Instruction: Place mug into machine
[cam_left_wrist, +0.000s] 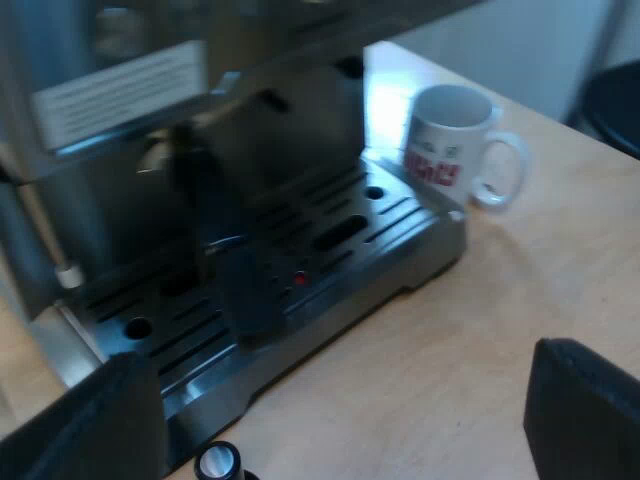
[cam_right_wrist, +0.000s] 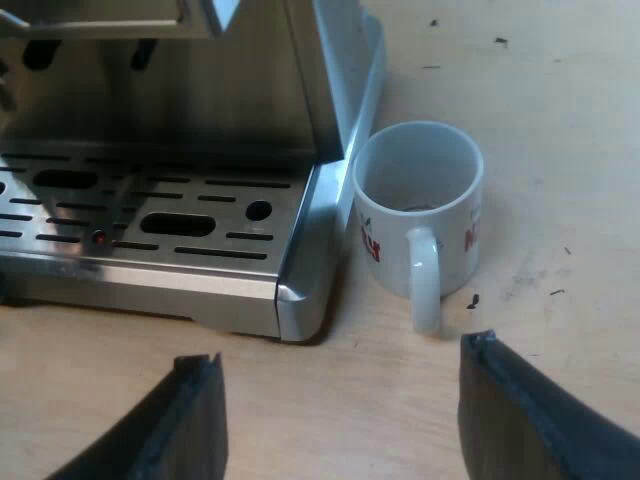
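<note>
Espresso machine is the biggest item and is cut off above the spouts, so no hopper or controls can be logged; the right wrist view has its steel front and one corner. It sits on a pale wood table, which is scuffed with dark specks near the mug. The slotted steel drip tray at the machine's foot carries no cup. A dark handle-like shape hangs over the tray, too blurred to tell what it is. Left gripper hovers over the table before the tray with its black fingers spread wide and nothing between them. Right gripper is likewise spread and holding nothing, low over the table, facing the mug's handle. The white mug stands upright on the table just beside the tray's corner, not on the tray. Whether it touches the machine cannot be told. It has red lettering on its side plus a small green mark, neither readable. A pale printed label on the machine's upper part has lines of text too blurred to read. There is a small red dot on the tray grate. A small round black object with a pale centre is on the table near the left fingers, cut off and unidentified.
</note>
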